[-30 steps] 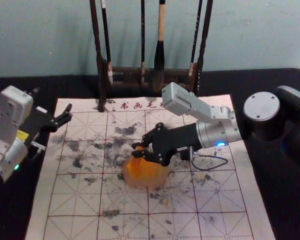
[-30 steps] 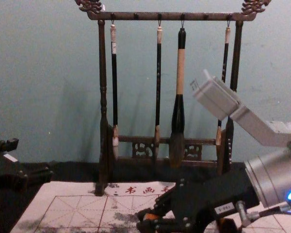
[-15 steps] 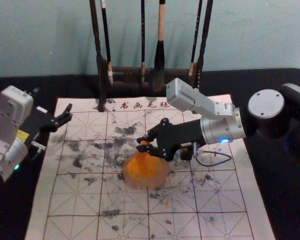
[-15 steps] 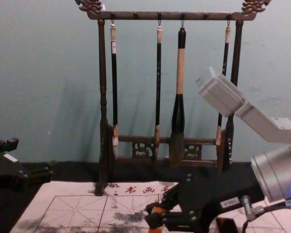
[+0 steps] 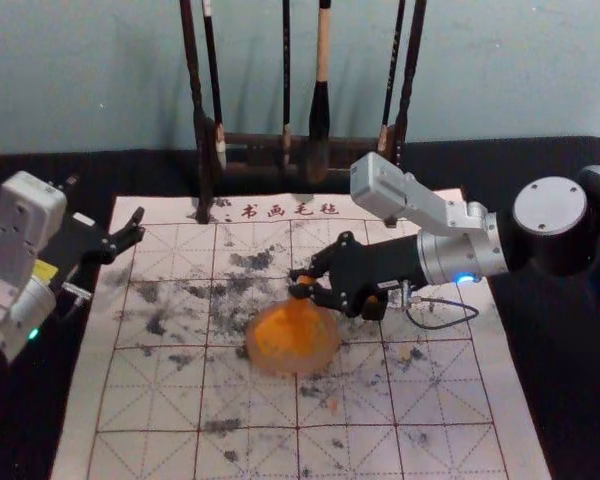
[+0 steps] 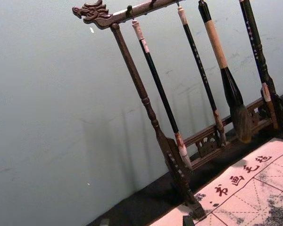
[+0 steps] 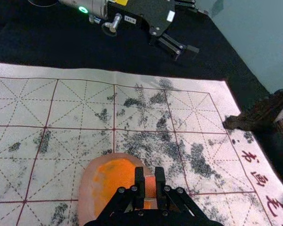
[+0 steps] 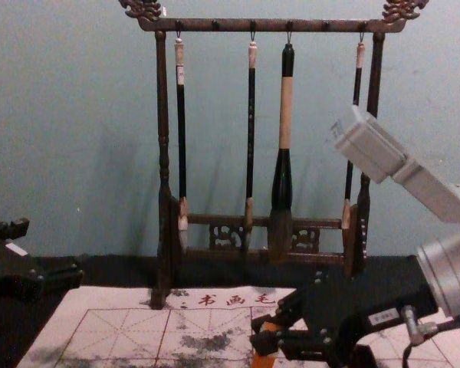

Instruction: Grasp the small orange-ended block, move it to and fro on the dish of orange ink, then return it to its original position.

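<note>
Gripping the small orange-ended block [image 7: 150, 187] between its two fingertips, the right gripper [image 5: 302, 287] reaches in from the right and stands at the far side of the dish of orange ink [image 5: 330, 353]. Its fingers are narrowed, one against each side of the block, as the right wrist view shows. In the chest view the block's orange part slants down below the fingertips, and in the head view it sits over the dish's far edge; whether its lower end touches the ink, I cannot tell. Orange ink spreads unevenly within the pale, round dish, which lies on a calligraphy mat [image 5: 470, 405] marked with red grid lines, dark red characters [image 5: 290, 211] and scattered dark smudges

Parked beyond the mat's left side in the head view, the left gripper [image 5: 135, 232] has its fingers wide apart with nothing between them. Just beside the right gripper's body, partly hidden by it, is a small dark object [image 5: 376, 306] too unclear to name. At the back stands a carved wooden rack [image 8: 162, 115], with three slim brushes and one thick brush [image 8: 284, 115] hanging tips down in front of a pale blue-green wall [image 8: 69, 115]
</note>
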Tool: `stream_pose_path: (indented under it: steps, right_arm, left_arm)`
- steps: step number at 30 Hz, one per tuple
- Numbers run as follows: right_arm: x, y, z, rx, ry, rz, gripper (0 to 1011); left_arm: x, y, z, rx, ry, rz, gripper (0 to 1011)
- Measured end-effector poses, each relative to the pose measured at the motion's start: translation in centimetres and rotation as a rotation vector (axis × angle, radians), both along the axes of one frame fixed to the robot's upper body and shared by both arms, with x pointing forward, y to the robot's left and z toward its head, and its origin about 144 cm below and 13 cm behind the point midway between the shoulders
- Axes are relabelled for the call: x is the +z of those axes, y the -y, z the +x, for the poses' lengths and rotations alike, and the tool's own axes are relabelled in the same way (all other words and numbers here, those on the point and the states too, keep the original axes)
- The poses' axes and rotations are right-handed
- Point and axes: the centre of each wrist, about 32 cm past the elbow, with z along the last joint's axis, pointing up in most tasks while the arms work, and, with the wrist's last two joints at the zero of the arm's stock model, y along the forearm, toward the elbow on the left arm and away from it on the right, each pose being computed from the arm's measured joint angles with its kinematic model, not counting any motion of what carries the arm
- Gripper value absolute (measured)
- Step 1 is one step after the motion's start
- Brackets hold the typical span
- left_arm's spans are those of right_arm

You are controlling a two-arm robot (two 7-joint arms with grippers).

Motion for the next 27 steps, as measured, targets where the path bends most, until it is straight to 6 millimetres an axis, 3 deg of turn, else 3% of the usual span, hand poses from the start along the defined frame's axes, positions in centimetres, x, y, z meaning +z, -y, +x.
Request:
stream_pose_path:
  steps: [27]
  right_arm:
    - [0.2, 1.5, -1.2, 0.027, 0.012, -0.012, 132]
  left_arm:
    - [0.0, 0.0, 0.0, 0.000, 0.000, 0.000, 1001]
